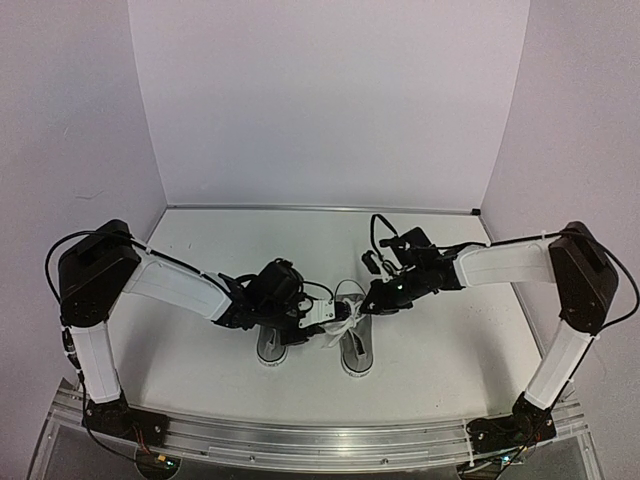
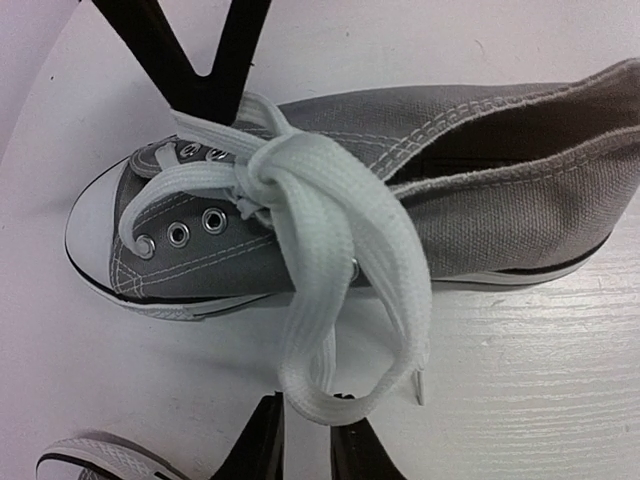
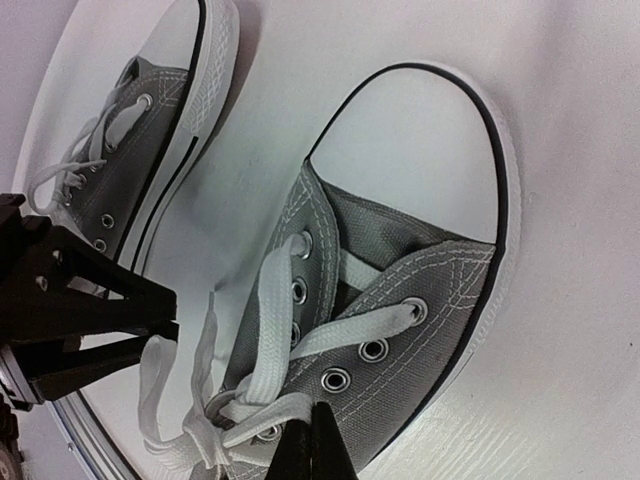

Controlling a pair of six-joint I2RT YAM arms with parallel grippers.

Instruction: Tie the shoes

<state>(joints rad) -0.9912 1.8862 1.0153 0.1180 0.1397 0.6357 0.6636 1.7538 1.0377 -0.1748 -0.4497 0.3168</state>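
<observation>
Two small grey shoes with white toe caps stand side by side near the front edge. In the left wrist view the right-hand shoe (image 2: pixel 480 200) lies with its toe to the left. A knot (image 2: pixel 265 170) sits on its laces, and a white lace loop (image 2: pixel 340 400) hangs down from it. My left gripper (image 2: pixel 305 435) has its narrow jaws open at the bottom of that loop. My right gripper (image 3: pixel 318 425) is shut, its tip resting on the laces (image 3: pixel 270 405) of the same shoe (image 3: pixel 420 290) beside the knot. A lace from the knot is pinched between its fingers.
The other shoe (image 1: pixel 270 345) stands just left of the laced one (image 1: pixel 357 352), close under the left arm; its laces (image 3: pixel 70 175) lie loose. White walls close in the back and both sides. A metal rail (image 1: pixel 320 435) runs along the front edge.
</observation>
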